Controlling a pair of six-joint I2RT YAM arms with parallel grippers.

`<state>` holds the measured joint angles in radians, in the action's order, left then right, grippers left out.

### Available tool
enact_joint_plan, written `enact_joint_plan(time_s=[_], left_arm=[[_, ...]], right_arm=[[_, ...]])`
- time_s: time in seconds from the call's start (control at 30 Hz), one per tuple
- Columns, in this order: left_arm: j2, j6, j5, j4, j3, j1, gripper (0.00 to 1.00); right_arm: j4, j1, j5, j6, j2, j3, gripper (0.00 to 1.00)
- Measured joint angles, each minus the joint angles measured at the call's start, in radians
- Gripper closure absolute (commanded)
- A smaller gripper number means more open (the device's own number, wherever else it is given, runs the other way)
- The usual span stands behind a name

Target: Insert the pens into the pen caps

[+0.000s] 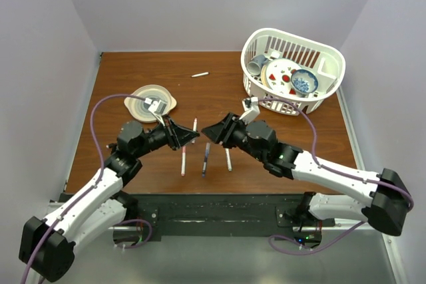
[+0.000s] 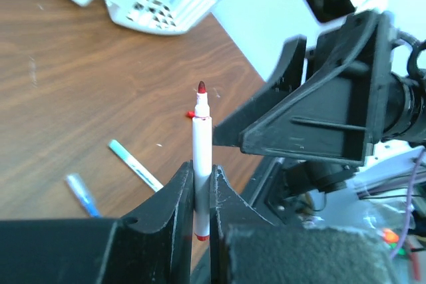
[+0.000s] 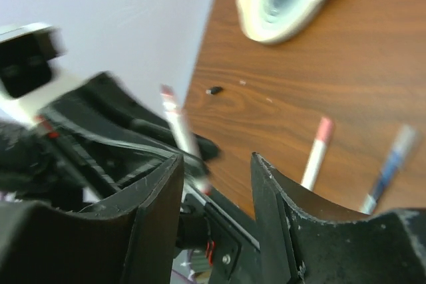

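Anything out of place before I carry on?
A stray pen lies alone toward the far edge of the table, well apart from the pens near the arms. The left fingers clamp a red-tipped pen with its tip bare; the right fingers stand open, empty.

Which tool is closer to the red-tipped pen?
Left. The left tool is clamped on the red-tipped pen; the right tool hangs open close beside it.

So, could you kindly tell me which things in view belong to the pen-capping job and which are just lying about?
Job: red-tipped pen, held by left end effector; open right end effector; pink-ended pen; dark blue pen; white pen; far pen.
Lying about: white basket with dishes; beige dish.
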<state>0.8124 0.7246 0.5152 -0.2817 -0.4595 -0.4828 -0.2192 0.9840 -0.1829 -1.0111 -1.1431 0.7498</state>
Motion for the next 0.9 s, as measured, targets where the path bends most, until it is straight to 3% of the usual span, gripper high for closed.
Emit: enact_joint_plan(time_s=[0.17, 0.27, 0.47, 0.73, 0.9], left_arm=[[-0.023, -0.174, -0.033, 0.197, -0.129, 0.000, 1.00], [-0.026, -0.288, -0.059, 0.318, -0.216, 0.000, 1.00], [-0.079, -0.459, -0.173, 0.464, -0.248, 0.000, 1.00], [-0.218, -0.520, -0.303, 0.550, -0.189, 0.000, 1.00], [-0.244, -0.531, -0.338, 0.554, -0.189, 0.000, 1.00]], right_arm=[[0.318, 0.002, -0.160, -0.221, 0.116, 0.001, 0.53], [0.592, -0.007, -0.269, -0.419, 0.145, 0.019, 0.54], [0.988, -0.138, -0.332, -0.729, 0.112, 0.042, 0.54], [1.015, -0.398, -0.346, -0.792, -0.006, 0.027, 0.55], [1.035, -0.465, -0.304, -0.826, -0.170, 0.061, 0.52]])
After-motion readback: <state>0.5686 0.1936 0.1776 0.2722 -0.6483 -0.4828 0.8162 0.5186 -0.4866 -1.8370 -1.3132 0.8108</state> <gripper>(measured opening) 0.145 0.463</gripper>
